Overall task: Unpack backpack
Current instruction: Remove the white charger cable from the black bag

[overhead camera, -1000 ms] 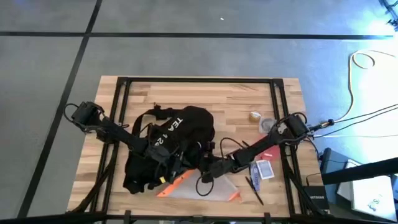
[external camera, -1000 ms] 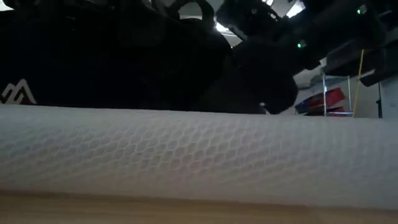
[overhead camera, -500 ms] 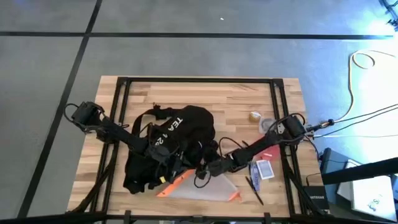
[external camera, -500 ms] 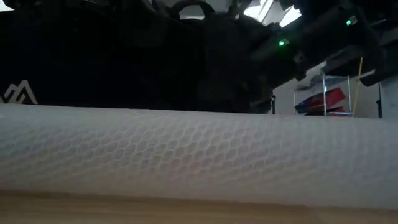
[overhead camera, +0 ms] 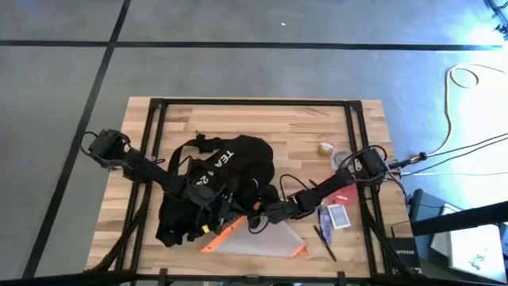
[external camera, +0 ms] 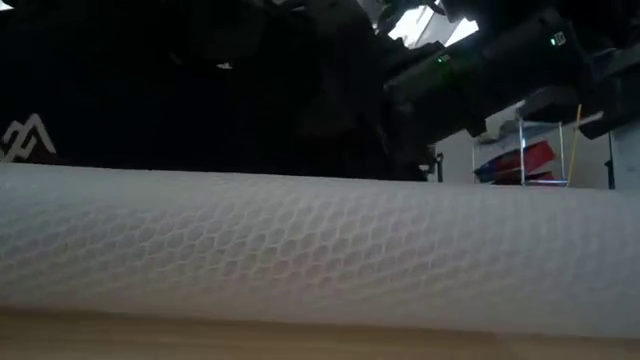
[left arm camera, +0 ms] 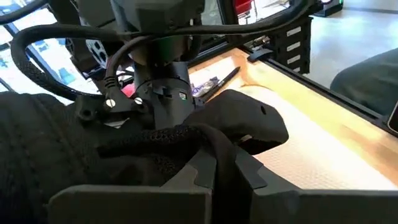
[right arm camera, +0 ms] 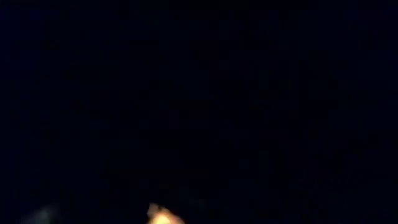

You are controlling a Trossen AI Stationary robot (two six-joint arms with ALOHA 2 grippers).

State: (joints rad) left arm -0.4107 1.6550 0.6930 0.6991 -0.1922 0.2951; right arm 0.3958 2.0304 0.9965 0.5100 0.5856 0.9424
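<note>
One lumpy black fabric backpack (overhead camera: 238,171)

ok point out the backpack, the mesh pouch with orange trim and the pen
backpack (overhead camera: 238,159): high view, on the black fabric beside the white lettering.
mesh pouch with orange trim (overhead camera: 274,238): high view, on its translucent middle panel.
pen (overhead camera: 324,242): high view, midway along its dark barrel, near the table's right edge.

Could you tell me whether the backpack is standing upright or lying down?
Lying down: the backpack is slumped flat on the table, its white lettering facing upward.
</note>
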